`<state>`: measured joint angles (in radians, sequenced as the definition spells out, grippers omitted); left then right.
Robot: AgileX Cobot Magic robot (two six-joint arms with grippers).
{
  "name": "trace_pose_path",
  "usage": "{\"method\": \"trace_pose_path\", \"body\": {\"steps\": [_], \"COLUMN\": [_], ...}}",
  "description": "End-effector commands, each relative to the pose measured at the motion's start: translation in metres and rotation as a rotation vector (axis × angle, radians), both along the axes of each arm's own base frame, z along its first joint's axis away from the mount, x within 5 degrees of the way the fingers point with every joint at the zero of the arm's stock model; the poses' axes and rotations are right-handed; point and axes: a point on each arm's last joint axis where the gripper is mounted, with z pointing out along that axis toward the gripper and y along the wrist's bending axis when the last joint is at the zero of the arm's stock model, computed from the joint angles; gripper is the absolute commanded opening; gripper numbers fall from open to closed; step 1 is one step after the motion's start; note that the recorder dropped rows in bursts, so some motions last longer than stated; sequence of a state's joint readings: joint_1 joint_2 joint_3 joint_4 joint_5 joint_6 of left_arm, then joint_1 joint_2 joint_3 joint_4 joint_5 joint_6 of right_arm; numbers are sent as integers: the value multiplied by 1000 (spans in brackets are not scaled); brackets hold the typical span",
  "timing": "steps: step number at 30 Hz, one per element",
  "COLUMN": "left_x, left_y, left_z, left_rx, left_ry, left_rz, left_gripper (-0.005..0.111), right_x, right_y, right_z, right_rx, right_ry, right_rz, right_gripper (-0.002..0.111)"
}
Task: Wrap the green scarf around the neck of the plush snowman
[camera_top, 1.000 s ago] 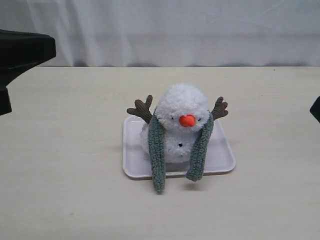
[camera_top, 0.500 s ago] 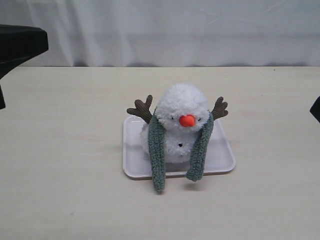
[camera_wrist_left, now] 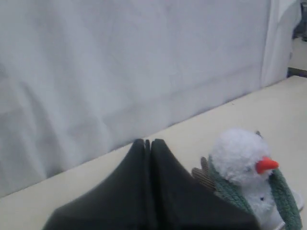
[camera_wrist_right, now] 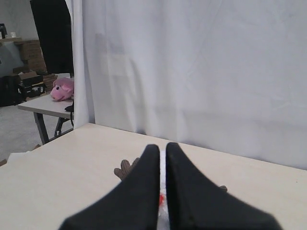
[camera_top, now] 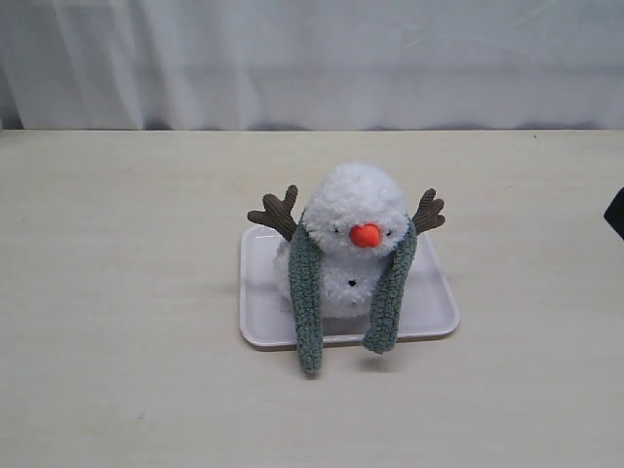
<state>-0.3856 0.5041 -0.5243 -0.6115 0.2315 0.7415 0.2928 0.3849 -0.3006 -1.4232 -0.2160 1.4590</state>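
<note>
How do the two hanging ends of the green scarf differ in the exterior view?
The end on the view's left hangs lower, its tip past the front rim of the tray onto the table; the end on the view's right stops about at that rim. The left end drops nearly straight; the right end slants inward. Both hang down the front of the plush snowman, uncrossed.

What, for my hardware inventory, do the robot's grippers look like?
Both the left gripper and the right gripper have two smooth, matte black fingers, broad at the base and tapering to rounded tips. No cables, markings or labels show in the wrist views.
</note>
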Motion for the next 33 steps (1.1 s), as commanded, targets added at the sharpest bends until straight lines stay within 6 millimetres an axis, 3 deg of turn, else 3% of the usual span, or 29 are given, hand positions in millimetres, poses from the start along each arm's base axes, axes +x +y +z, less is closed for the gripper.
{"method": "trace_pose_path", "body": {"steps": [1, 9, 19, 24, 33], "left_x": [-8, -21, -35, -66, -91], "left_y": [12, 35, 43, 48, 52], "left_z": [-2, 4, 8, 15, 17], "left_rx": [-27, -148, -188, -224, -243], "left_ry": [-58, -83, -144, -280, -396], "left_rz": [94, 300, 365, 356, 354], "left_gripper": [0, 0, 0, 0, 0], "right_x": [0, 0, 0, 0, 0], "right_y": [0, 0, 0, 0, 0], "right_z": [-1, -1, -1, -1, -1], "right_rx": [1, 1, 4, 4, 2], "right_ry": [1, 1, 3, 3, 2], "right_rz": [-1, -1, -1, -1, -1], "right_gripper": [4, 4, 4, 4, 4]}}
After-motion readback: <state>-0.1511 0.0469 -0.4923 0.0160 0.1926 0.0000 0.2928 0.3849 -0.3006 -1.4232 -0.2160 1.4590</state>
